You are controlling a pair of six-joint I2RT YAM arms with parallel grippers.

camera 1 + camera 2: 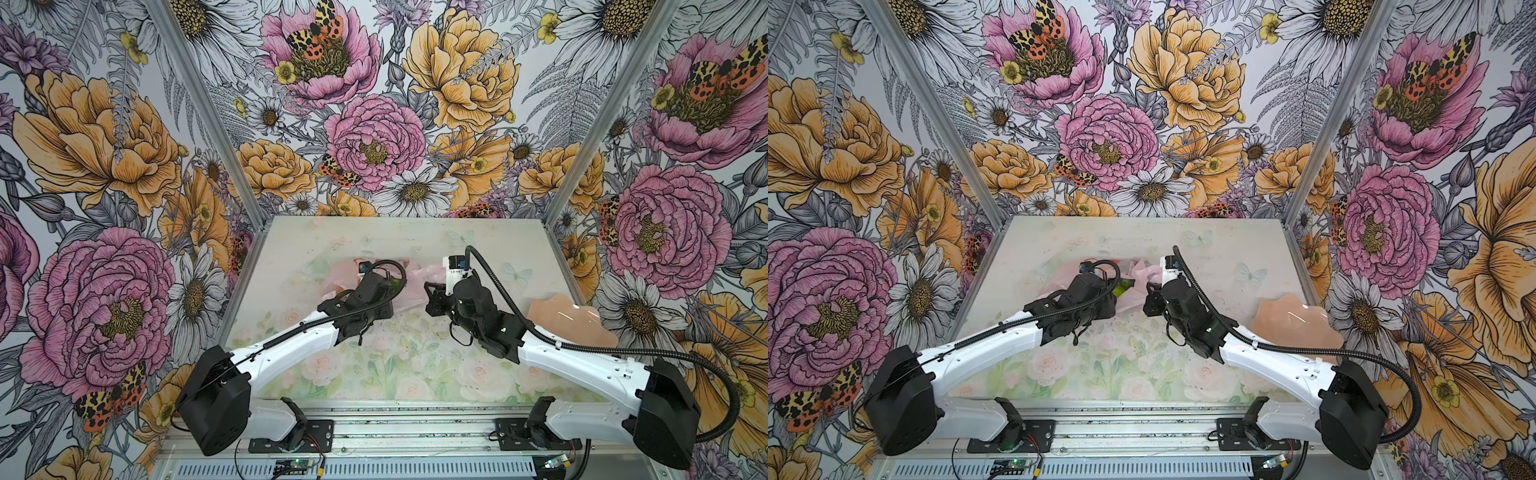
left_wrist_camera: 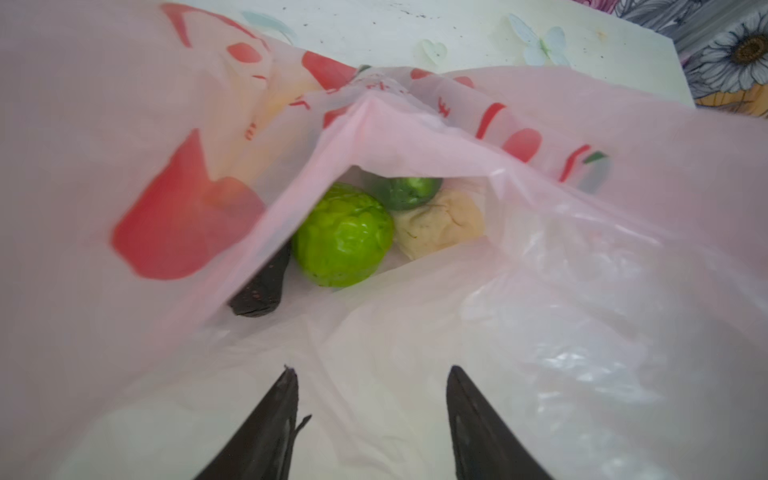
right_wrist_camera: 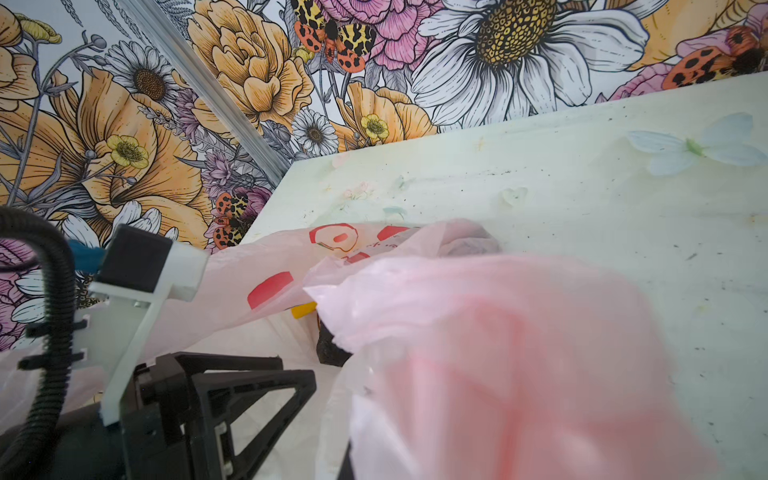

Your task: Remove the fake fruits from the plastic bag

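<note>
The pink plastic bag lies mid-table in both top views, its mouth facing my left arm. My left gripper is open inside the mouth, over the bag's lower layer, with nothing between its fingers. Deeper inside lie fake fruits: a bright green bumpy one, a dark green one, a cream piece and a dark piece. A yellow piece shows in the right wrist view. My right gripper is shut on the bag's upper edge, holding it raised; the film hides its jaws.
A peach wavy-edged dish sits at the table's right side, partly behind my right arm. Flowered walls close off the back and both sides. The left arm's black finger frame crosses the right wrist view at the bag mouth.
</note>
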